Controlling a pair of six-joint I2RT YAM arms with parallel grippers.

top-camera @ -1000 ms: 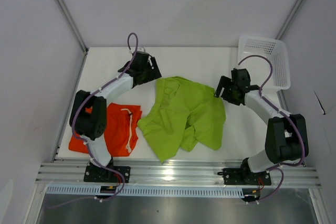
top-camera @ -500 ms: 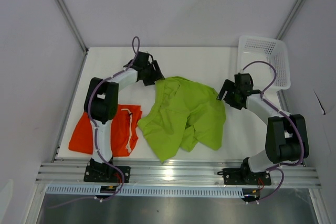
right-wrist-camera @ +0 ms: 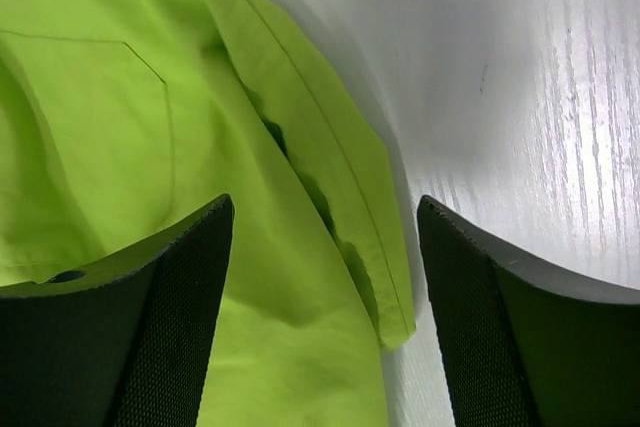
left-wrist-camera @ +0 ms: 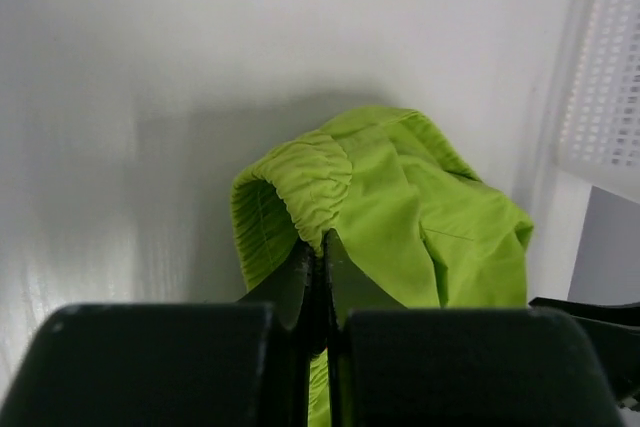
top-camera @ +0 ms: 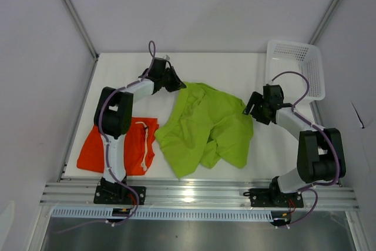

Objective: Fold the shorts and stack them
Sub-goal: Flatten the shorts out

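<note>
The lime green shorts (top-camera: 205, 124) lie crumpled at the table's middle. My left gripper (top-camera: 177, 84) is shut on their elastic waistband (left-wrist-camera: 300, 182) at the far left corner, the gathered edge pinched between the fingertips. My right gripper (top-camera: 249, 109) stands open at the shorts' right edge, its fingers (right-wrist-camera: 180, 277) straddling a hem corner (right-wrist-camera: 385, 287) without touching it. The orange-red shorts (top-camera: 141, 145) with a white drawstring lie flat at the near left, partly hidden by the left arm.
A white mesh basket (top-camera: 299, 66) stands at the far right corner and shows at the right edge of the left wrist view as the basket (left-wrist-camera: 610, 67). Walls close in the table on the left, far and right sides.
My left gripper has closed on the green waistband after reaching right to it. My right gripper has come down slightly to the hem and narrowed a little.
</note>
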